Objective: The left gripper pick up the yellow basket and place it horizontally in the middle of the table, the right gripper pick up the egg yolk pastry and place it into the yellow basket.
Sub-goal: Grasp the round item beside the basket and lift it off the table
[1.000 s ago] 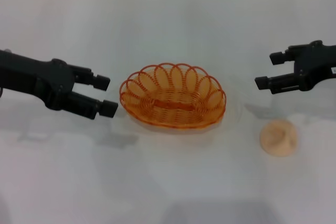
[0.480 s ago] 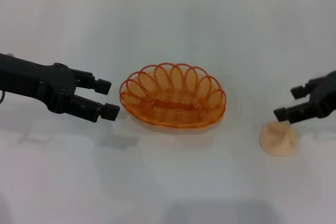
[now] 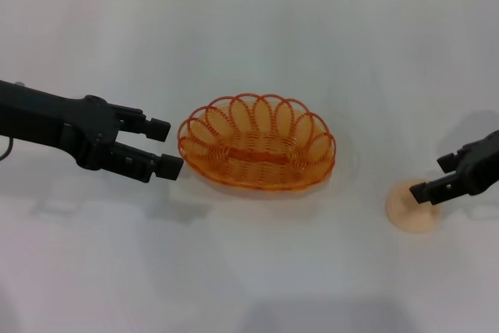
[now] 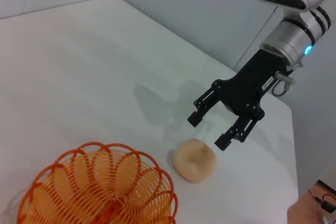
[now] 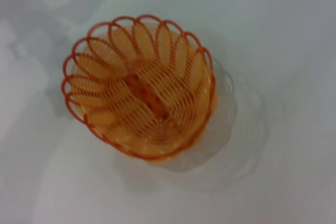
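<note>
The egg yolk pastry (image 3: 414, 208) lies on the table (image 3: 257, 37) toward its right edge, in the nearer half, well apart from the yellow basket (image 3: 256, 143). It looks soft and crumbly, light, with a smooth dome, so I judge that a gentle hold across its widest part, low on both sides, is safest; a hard squeeze may crush it. The right gripper (image 3: 441, 177) is just over the pastry, its fingers spread narrower than the bun and holding nothing. The basket stands in the middle of the table, lying lengthwise from left to right; it seems light and stiff. The left gripper (image 3: 162, 146) is just beside the basket's left rim, fingers apart, empty.
</note>
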`<state>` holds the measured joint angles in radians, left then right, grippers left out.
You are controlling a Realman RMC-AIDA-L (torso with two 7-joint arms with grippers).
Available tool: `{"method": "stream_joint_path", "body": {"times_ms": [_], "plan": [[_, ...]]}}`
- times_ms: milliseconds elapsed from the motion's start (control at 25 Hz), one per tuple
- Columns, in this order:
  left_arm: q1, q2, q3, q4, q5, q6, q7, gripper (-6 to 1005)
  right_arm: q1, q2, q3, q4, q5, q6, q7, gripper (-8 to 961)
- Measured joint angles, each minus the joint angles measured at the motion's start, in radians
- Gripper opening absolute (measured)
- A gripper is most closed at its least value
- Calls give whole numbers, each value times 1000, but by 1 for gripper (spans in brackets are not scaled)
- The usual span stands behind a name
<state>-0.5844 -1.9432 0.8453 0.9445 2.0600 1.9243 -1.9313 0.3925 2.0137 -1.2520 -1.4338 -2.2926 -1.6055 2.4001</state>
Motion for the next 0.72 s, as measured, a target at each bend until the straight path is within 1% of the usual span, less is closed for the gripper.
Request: {"method": "stream_joint_path", "body": {"times_ms": [400,720], "plan": [[3,-10,-2,-1,-1,-5,0,888,2,0,-63,56,-20,52,3,668],[4,-14,-2,-1,-3,-5,0,888,0,0,-71,56,-31,62,0,650]]}}
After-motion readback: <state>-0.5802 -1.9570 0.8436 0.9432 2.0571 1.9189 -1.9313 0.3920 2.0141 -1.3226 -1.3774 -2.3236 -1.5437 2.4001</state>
